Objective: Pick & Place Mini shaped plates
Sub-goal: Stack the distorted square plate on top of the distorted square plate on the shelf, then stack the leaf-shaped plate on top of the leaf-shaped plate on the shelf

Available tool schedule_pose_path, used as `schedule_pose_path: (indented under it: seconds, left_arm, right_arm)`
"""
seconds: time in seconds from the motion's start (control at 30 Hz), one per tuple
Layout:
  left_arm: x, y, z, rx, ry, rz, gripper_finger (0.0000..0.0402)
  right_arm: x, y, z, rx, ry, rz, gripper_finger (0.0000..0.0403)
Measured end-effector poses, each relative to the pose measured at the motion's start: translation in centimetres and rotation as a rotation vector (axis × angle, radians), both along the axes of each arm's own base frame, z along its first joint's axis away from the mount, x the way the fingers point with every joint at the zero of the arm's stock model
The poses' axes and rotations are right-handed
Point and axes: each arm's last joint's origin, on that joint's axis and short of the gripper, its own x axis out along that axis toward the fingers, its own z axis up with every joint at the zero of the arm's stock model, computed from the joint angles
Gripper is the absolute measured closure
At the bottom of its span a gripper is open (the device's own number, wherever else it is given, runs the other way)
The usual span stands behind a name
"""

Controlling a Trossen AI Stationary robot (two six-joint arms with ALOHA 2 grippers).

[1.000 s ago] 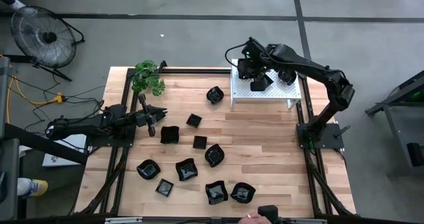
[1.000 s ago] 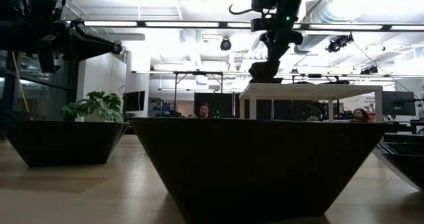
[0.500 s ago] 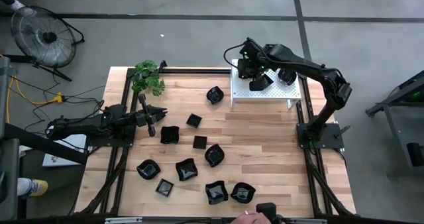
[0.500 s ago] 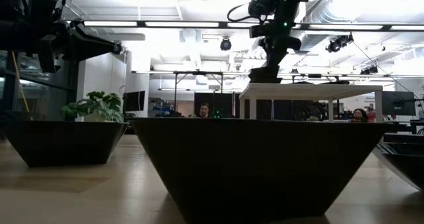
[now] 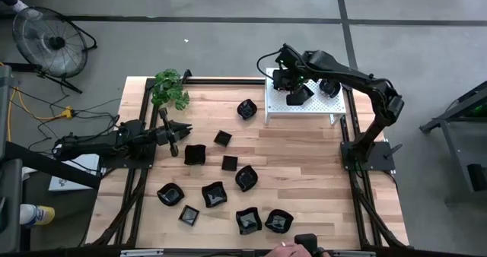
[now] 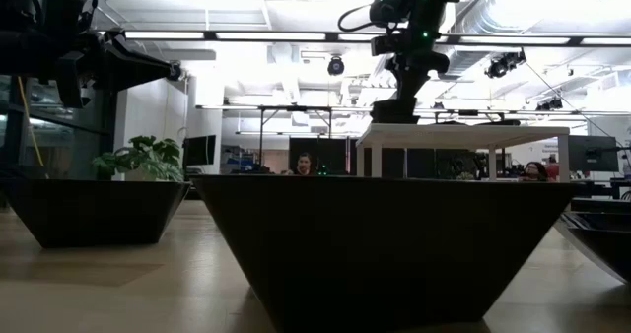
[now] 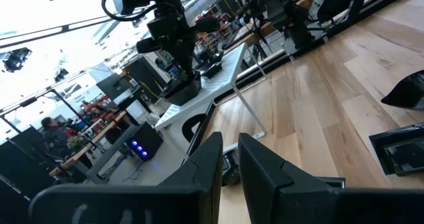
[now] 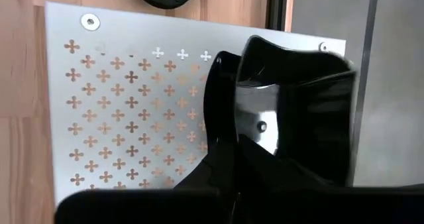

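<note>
Since a second ago the right hand (image 5: 291, 86) has stayed almost still above the white perforated rack (image 5: 304, 109), clenched on a glossy black dish (image 8: 298, 111). Best lowered flat before release, I judge. One round dish (image 5: 329, 88) sits on the rack at two o'clock. Left hand (image 5: 173, 135) waits, closed and empty, at the worktop's (image 5: 304, 173) nine o'clock edge.

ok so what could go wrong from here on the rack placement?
1. The right hand pinches the mini shaped plate only by its rim. It hangs right at the white rack's edge, with floor beyond, so a release here could tip it off.
2. One plate already sits on the rack close by; pulling away could knock it.
</note>
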Motion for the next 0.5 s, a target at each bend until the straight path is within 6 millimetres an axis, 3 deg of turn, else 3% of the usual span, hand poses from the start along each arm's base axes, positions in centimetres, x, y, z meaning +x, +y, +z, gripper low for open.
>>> schedule_pose_path:
  seconds: [0.5]
  left_arm:
    - [0.0, 0.0, 0.0, 0.0, 0.0, 0.0, 0.0356]
  right_arm:
    - [-0.16, 0.15, 0.07, 0.018, -0.003, -0.017, 0.0334]
